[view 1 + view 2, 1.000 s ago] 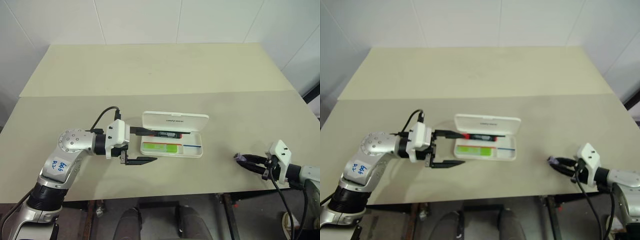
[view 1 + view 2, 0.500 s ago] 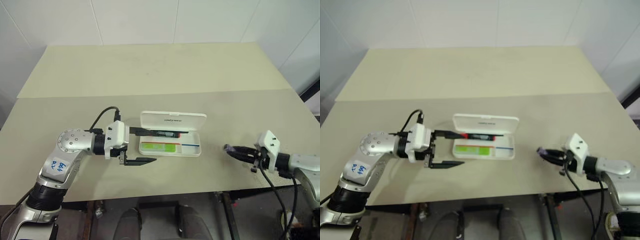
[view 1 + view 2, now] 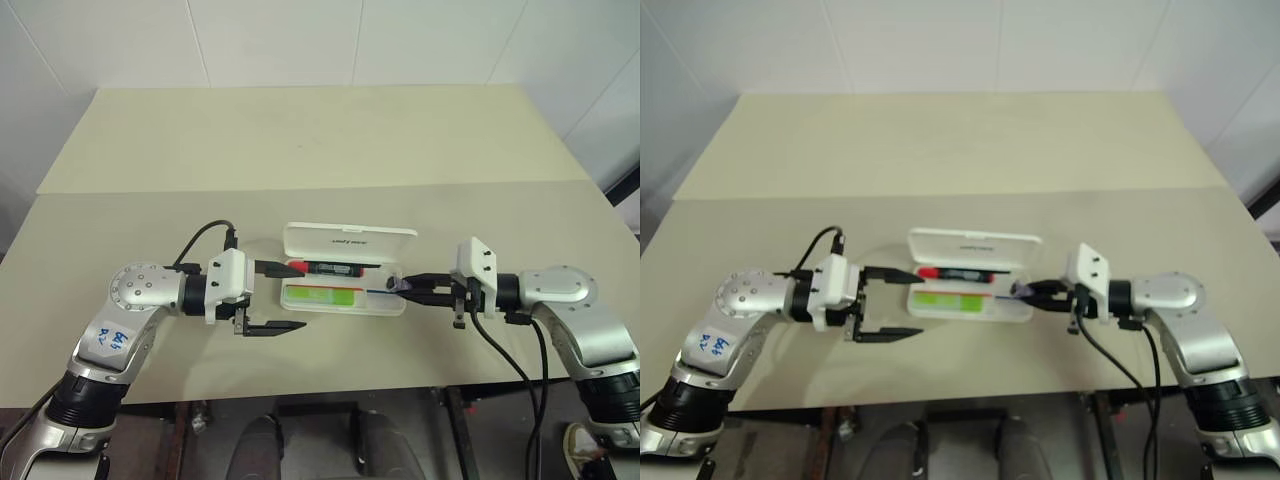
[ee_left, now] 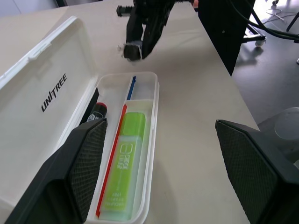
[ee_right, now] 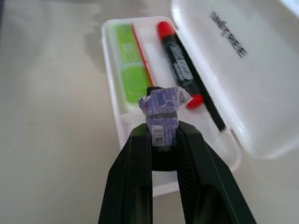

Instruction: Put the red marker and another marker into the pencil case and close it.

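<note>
Pencil case (image 3: 345, 243) white, lid up; left jaws spread; right jaws grasping purple block (image 5: 163, 112).

I am looking down at a beige table (image 3: 320, 140) made of two boards meeting along a seam, and the open white pencil case (image 3: 345, 269) is lying directly on the nearer board, just in front of that seam, near its middle.

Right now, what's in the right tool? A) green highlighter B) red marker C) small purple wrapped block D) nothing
C: the right tool is shut on a small purple block, held over the open pencil case, where the red marker and green highlighter already lie.
</note>
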